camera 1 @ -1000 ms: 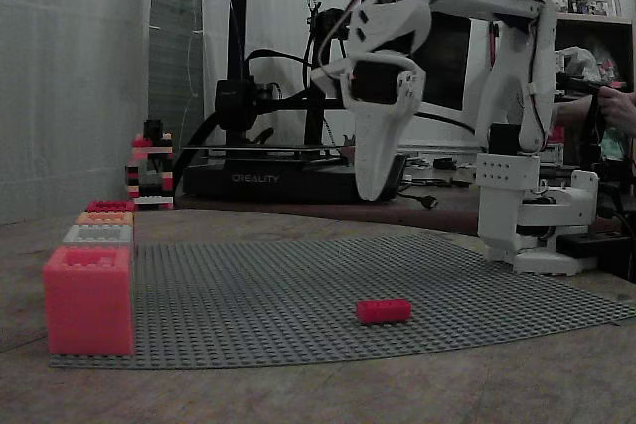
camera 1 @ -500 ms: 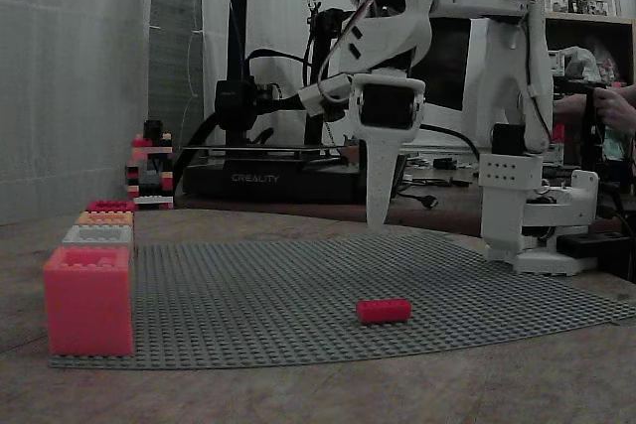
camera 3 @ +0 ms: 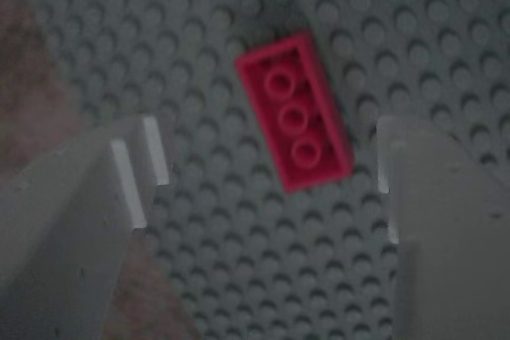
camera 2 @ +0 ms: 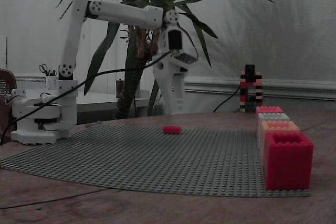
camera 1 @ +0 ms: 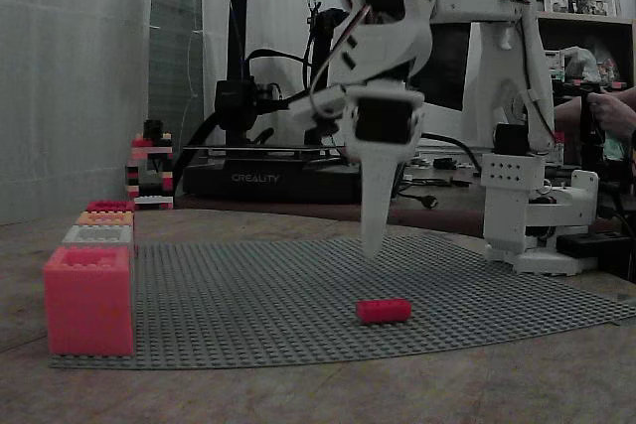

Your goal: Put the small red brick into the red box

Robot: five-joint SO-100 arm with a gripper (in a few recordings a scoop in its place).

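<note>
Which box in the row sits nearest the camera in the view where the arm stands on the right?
The salmon-pink box at the near end; the grey box, orange box and red box line up behind it.

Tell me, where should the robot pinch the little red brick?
Probably across its two long sides, near the middle, coming straight down from above. The brick lies flat on the studded mat, studs down, so only the top and sides are free. In the wrist view it sits slanted between the open gripper fingers, so a small wrist turn should square them to those sides.
</note>
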